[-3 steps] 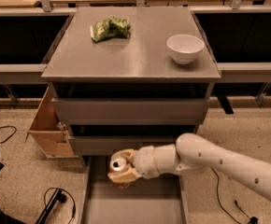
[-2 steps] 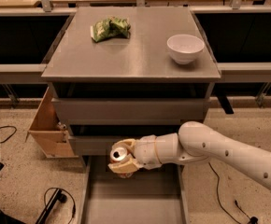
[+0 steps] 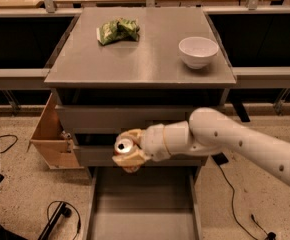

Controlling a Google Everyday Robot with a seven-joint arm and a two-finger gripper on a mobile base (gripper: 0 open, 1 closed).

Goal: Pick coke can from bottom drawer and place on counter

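Note:
My gripper (image 3: 127, 153) is shut on the coke can (image 3: 123, 146), whose silver top with pull tab faces the camera. It holds the can in the air above the open bottom drawer (image 3: 140, 209), in front of the two closed grey drawer fronts. The can's red body is mostly hidden by the fingers. The white arm reaches in from the right. The counter (image 3: 140, 59) lies above and behind the can, well higher than the gripper.
On the counter sit a crumpled green chip bag (image 3: 117, 30) at the back left and a white bowl (image 3: 198, 51) at the right. A tan wooden box (image 3: 52, 136) stands left of the cabinet. Black cables (image 3: 60, 216) lie on the floor.
The gripper with the coke can has risen from just above the bottom drawer to the level of the middle drawer front. The can's top still faces the camera.

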